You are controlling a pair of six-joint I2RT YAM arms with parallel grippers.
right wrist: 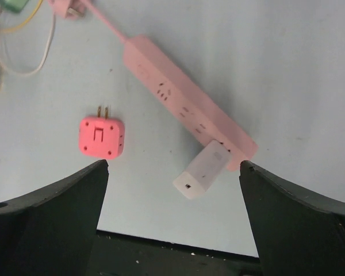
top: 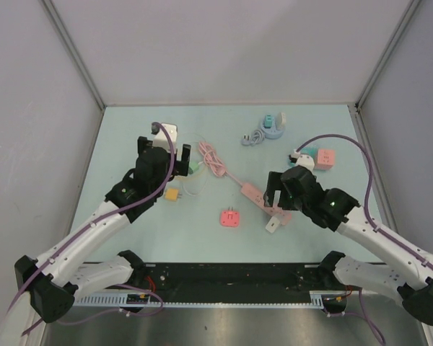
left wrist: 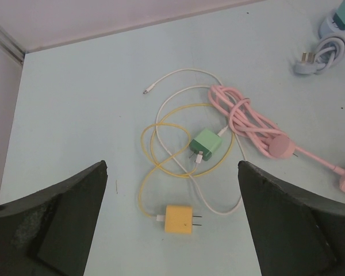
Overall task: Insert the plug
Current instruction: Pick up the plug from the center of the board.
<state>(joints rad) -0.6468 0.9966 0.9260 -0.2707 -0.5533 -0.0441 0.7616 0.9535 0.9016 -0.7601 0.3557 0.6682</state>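
Note:
A white plug stands in the near end of the pink power strip, tilted toward me; in the top view the white plug sits at the end of the pink power strip. My right gripper hangs open above it, its fingers wide on either side and touching nothing. The right gripper is over the strip's end. My left gripper is open above a yellow charger with a yellow cable, holding nothing. The left gripper is at the left of the table.
A green charger lies among white and yellow cables beside the strip's coiled pink cord. A coral cube adapter lies left of the white plug. A blue cable and dock, pink and teal cubes and a white adapter lie farther back.

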